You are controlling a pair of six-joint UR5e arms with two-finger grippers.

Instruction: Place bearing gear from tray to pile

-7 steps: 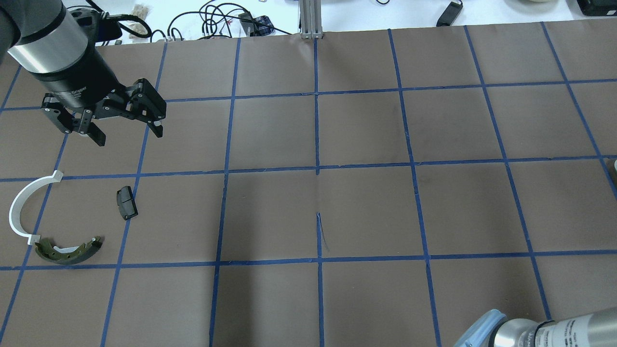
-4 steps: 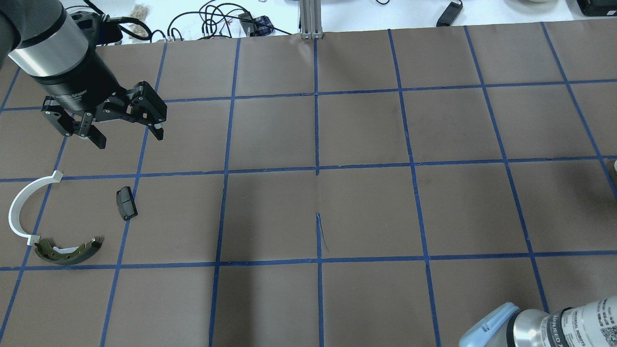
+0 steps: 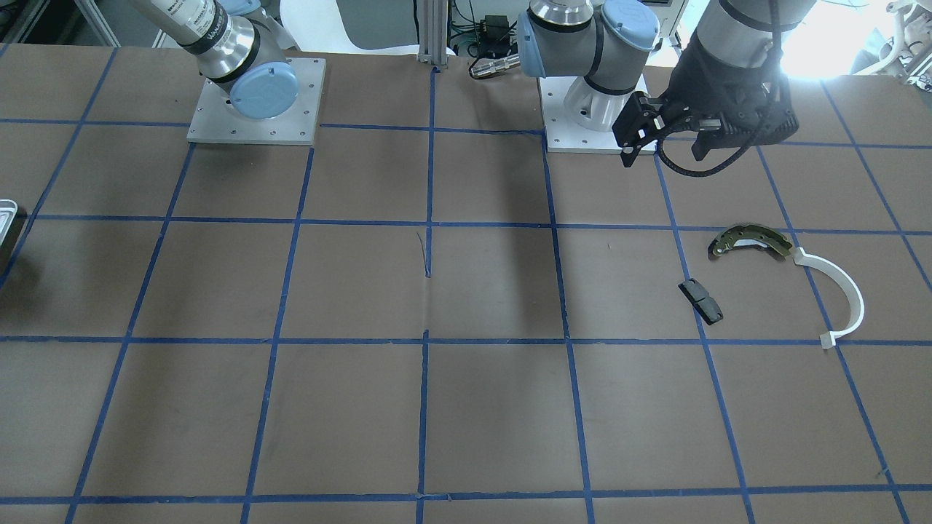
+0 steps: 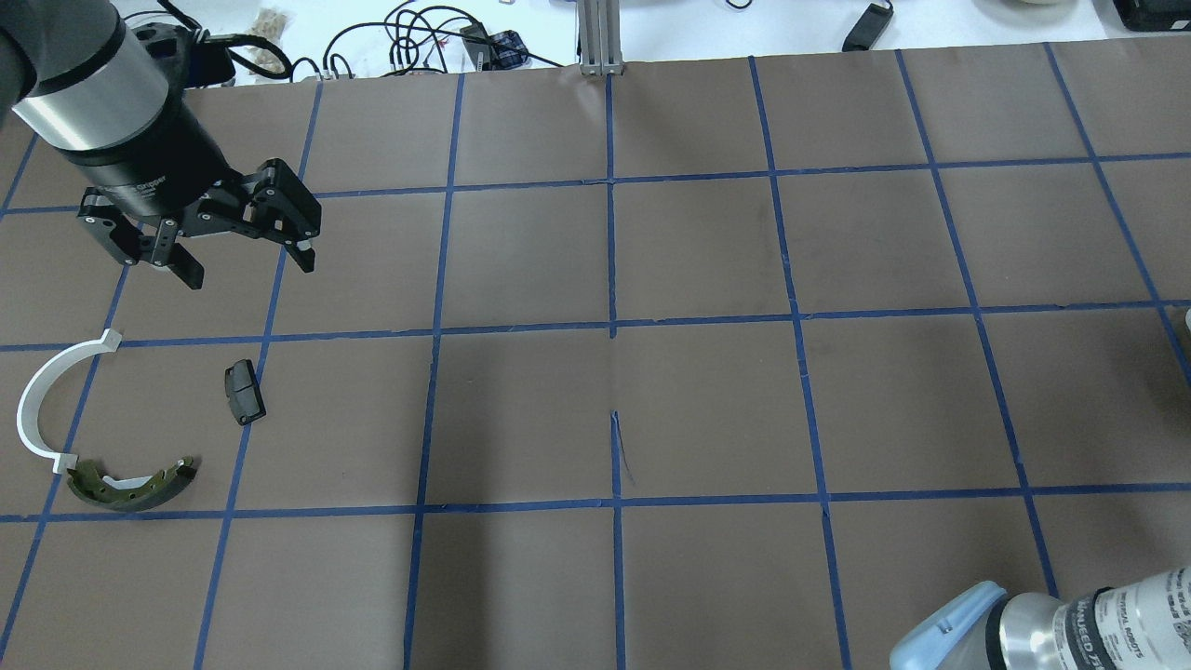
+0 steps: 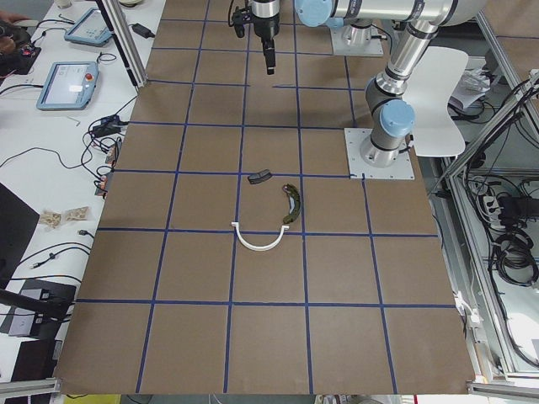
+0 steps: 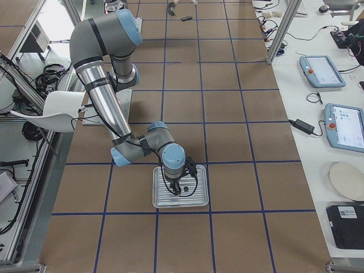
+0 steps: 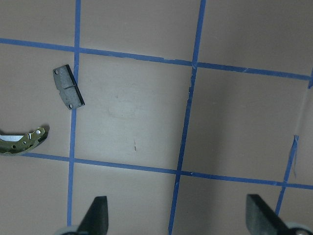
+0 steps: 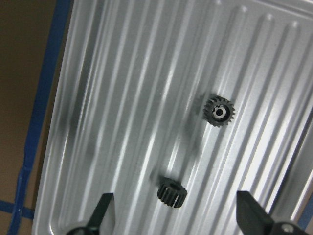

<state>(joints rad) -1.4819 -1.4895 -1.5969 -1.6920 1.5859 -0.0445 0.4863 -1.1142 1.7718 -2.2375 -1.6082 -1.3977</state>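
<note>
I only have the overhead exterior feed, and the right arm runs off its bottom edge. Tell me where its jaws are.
Observer: The exterior right view shows the right arm bent down, with its jaws over the tray.
Operator: Report what's in that tray.
Observer: Two small black toothed parts lie on the ribbed floor, a far gear and a near gear.
Operator: Give me the state of the jaws.
Observer: In the right wrist view they are open and hold nothing. The near gear sits just ahead of the gap between them.
</note>
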